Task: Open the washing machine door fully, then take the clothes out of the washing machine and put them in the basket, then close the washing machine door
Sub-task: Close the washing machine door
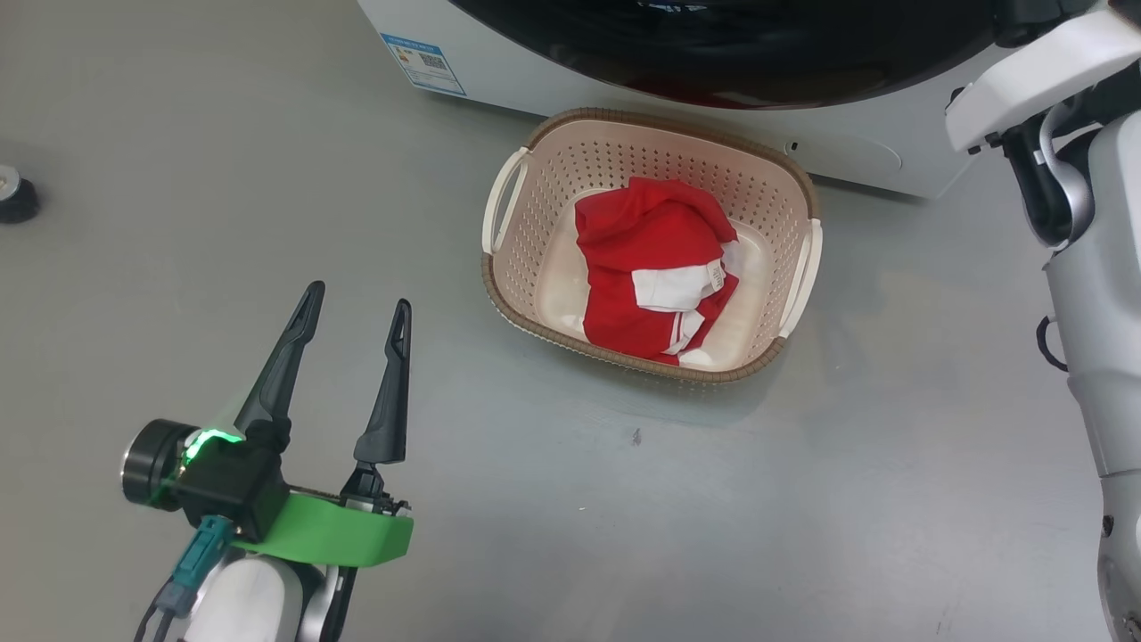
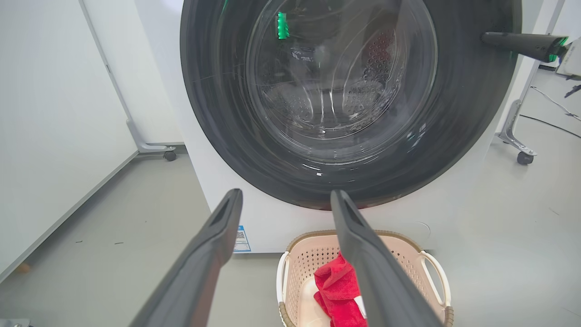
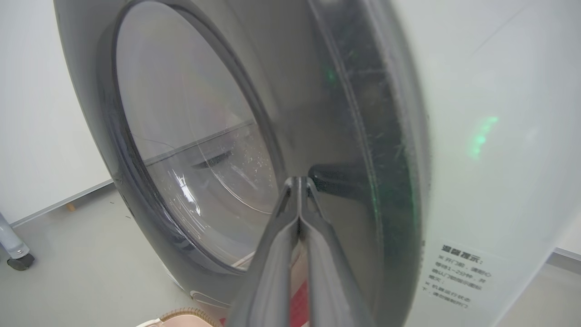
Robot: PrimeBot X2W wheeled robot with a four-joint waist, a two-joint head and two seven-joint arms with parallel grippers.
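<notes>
The cream basket point(image 1: 570, 169) stands on the floor just in front of the white washing machine point(image 1: 535, 80). Inside it lie the red clothes point(image 1: 655, 259) with white patches. The washing machine door point(image 2: 218, 91) lies round and black-rimmed against the machine's front, and the drum shows through its glass. My left gripper point(image 1: 358, 299) hangs open and holds nothing, over bare floor to the left of the basket. My right gripper point(image 3: 298, 181) is shut, its tips resting on the door's black rim point(image 3: 354, 136). Its fingers point(image 2: 522, 43) reach in from the right in the left wrist view.
A blue sticker point(image 1: 423, 62) marks the machine's lower left corner. A small black round object point(image 1: 13, 196) sits on the floor at the far left. White panels on wheeled feet point(image 2: 170, 156) stand beside the machine, and another caster point(image 2: 524, 156) stands on its right.
</notes>
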